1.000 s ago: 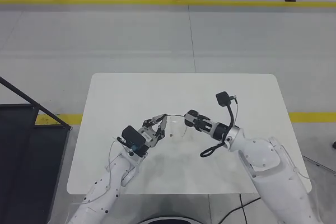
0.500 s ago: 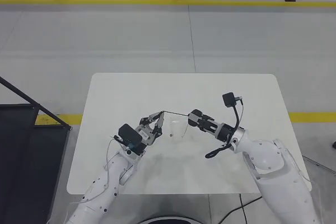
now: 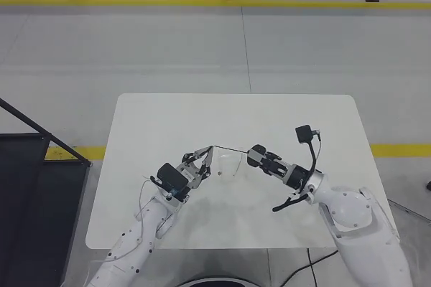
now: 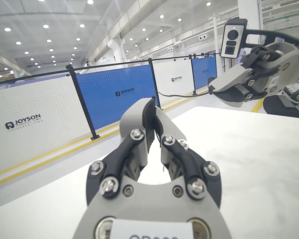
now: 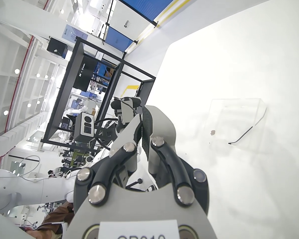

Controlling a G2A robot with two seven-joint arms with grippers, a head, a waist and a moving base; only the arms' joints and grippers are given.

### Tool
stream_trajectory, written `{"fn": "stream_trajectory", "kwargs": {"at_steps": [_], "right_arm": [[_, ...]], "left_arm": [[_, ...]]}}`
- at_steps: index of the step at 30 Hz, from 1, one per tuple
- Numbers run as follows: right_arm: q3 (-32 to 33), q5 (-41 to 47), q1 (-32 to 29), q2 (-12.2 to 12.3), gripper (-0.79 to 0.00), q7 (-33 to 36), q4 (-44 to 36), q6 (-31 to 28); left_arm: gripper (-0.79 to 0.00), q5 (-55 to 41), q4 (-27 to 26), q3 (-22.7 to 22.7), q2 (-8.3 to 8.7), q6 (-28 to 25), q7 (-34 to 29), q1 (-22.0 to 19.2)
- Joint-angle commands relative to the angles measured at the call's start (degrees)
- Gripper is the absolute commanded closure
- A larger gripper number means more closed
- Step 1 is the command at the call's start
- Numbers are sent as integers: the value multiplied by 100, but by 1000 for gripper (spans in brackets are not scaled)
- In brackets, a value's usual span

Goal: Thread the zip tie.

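Observation:
A thin black zip tie (image 3: 230, 149) is stretched above the middle of the white table (image 3: 309, 115) between my two grippers. My left gripper (image 3: 207, 154) is shut on one end, pinched between its pads (image 4: 149, 111). In the left wrist view the zip tie (image 4: 184, 96) runs across to my right gripper (image 4: 212, 91), which is shut on the other end. In the top view my right gripper (image 3: 251, 152) sits to the right of the left one. The right wrist view has its own gripper (image 5: 141, 116) shut, facing the left gripper (image 5: 125, 106).
A small clear plastic box (image 5: 239, 123) lies on the table below the grippers, with a loose black zip tie (image 5: 248, 131) inside; in the top view the box (image 3: 231, 170) is between the two arms. A black frame (image 3: 21, 186) stands beside the table's left edge.
My right gripper has drawn back to the right, and its arm has shifted rightward. The left gripper has stayed almost in place. The stretch of tie between them is longer.

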Motion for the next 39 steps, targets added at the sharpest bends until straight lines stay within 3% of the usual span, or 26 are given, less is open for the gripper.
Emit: {"fn": "stream_trajectory", "kwargs": {"at_steps": [1, 16, 23, 39], "right_arm": [[-15, -28, 0, 0, 0, 2, -9, 16], [1, -219, -23, 7, 0, -105, -71, 164], [429, -842, -508, 108, 0, 52, -940, 961], [469, -994, -751, 128, 0, 0, -1226, 986]], "left_arm": [[0, 16, -2, 4, -1, 3, -3, 3], [0, 102, -18, -16, -5, 89, 29, 36], [0, 165, -38, -79, 12, 68, 93, 74], [0, 243, -118, -64, 15, 46, -65, 106]]}}
